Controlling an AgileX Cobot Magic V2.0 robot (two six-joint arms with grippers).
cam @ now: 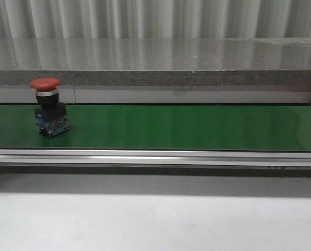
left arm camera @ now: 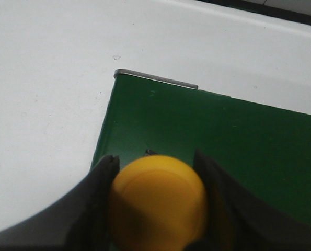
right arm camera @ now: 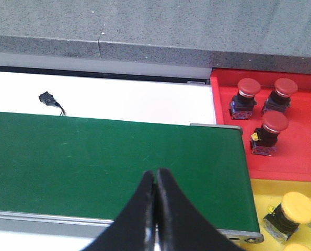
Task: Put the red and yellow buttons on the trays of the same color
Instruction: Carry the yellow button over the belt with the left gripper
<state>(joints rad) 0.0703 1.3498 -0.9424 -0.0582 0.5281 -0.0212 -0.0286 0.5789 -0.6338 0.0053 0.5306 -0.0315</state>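
The left gripper (left arm camera: 158, 209) pinched a round yellow plastic button (left arm camera: 158, 201) between its black fingers (left arm camera: 100, 188) above the green conveyor belt (left arm camera: 239, 141). A red mushroom-head button (cam: 46, 104) stood upright on the belt's left part. The right gripper (right arm camera: 155, 209) hung pressed together beside the red plastic tray (right arm camera: 301, 151) and yellow tray (right arm camera: 260, 193), both holding buttons.

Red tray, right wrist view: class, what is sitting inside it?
Three red buttons stand inside the red tray, two at the back and one nearer. The tray's right part runs out of frame, so anything there cannot be seen.
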